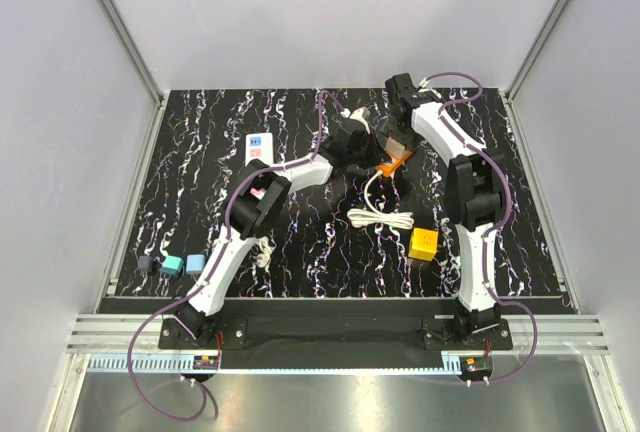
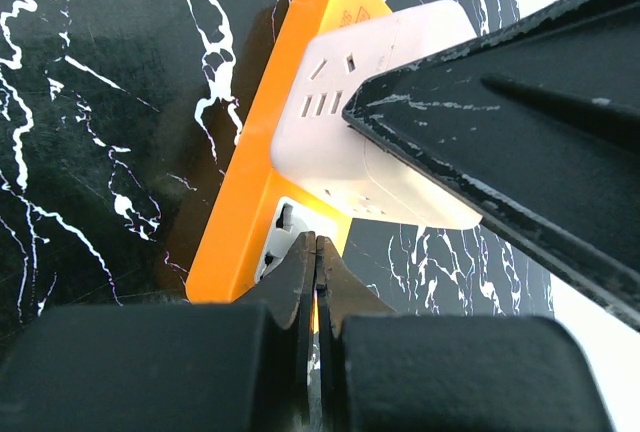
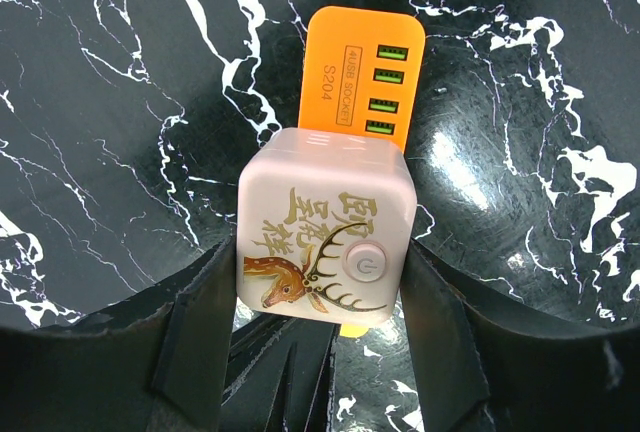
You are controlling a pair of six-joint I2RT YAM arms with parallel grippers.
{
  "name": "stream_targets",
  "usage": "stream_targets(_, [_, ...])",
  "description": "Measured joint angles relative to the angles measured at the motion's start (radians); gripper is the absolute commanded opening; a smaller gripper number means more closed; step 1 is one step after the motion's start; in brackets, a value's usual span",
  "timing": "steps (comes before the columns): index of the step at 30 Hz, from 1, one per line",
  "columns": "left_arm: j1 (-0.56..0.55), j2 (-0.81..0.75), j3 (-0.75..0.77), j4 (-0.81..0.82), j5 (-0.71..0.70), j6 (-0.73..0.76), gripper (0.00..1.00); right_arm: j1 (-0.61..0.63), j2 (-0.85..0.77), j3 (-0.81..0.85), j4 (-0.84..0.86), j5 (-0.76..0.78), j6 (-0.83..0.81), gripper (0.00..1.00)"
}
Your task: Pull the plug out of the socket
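Observation:
A narrow white strip with coloured squares lies at the back left, apart from both grippers; the left arm hides its near end. At the back centre the socket, an orange USB block (image 3: 362, 52), carries a pinkish-white cube plug (image 3: 325, 222) with a deer picture; both also show in the left wrist view, the block (image 2: 245, 202) under the cube (image 2: 370, 142). My right gripper (image 3: 320, 287) grips the cube's two sides. My left gripper (image 2: 316, 252) is shut and empty, its tips on the orange block's near end. In the top view the left gripper (image 1: 370, 152) and right gripper (image 1: 395, 142) meet there.
A coiled white cable (image 1: 380, 218) runs from the orange block towards me. A yellow cube (image 1: 423, 243) stands right of it. Small blue blocks (image 1: 182, 265) and a dark one (image 1: 145, 264) sit at the front left. Frame posts and grey walls surround the mat.

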Motion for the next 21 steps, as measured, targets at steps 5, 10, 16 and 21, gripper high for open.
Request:
stream_targets(5, [-0.001,0.0,0.002,0.0,-0.011,0.002,0.0,-0.002,0.04,0.081,-0.056,-0.009,-0.024,0.0])
stream_targets(10, [-0.001,0.0,0.004,0.0,-0.016,0.002,0.0,-0.001,0.053,0.116,-0.087,-0.01,-0.042,0.0])
stream_targets(16, [-0.002,0.0,0.004,0.003,-0.026,0.003,0.0,-0.001,0.104,0.209,-0.142,-0.014,-0.069,0.0])
stream_targets(21, [-0.004,0.0,0.005,-0.003,-0.033,0.006,0.0,-0.001,0.063,0.107,-0.066,-0.021,-0.064,0.0])
